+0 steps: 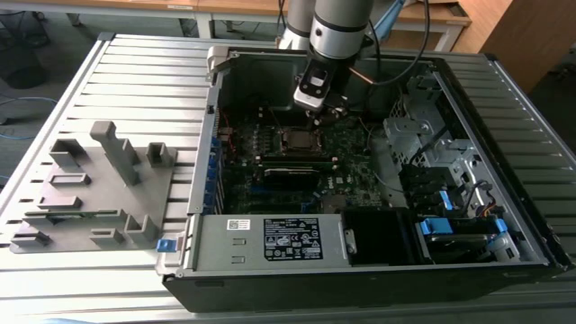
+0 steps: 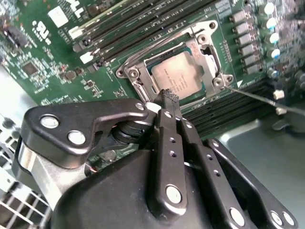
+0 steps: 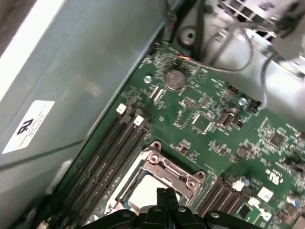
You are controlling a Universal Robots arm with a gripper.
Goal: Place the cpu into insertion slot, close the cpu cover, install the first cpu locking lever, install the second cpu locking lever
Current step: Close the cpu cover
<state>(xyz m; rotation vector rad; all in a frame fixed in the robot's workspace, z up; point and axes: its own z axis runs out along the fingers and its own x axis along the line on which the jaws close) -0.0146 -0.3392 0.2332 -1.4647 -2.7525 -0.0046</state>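
Down to the levers, by the look of it: cpu (image 2: 177, 76) flat in slot (image 2: 141, 85), metal top up, under shut cover (image 2: 206, 46); square, no long axis, edges in line with memory slots (image 2: 133, 24). Claw (image 2: 169, 98) pinched closed, empty, tip just beside cover. Calls for fine aim at thin lever (image 2: 257, 98)

A grey slatted table (image 1: 135, 74) stands before wooden desks (image 1: 225, 8).

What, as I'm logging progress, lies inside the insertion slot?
The cpu lies in the insertion slot, its grey top showing through the window of the cpu cover. The hand hides the slot's near edge, and whatever lies beneath the chip is covered.
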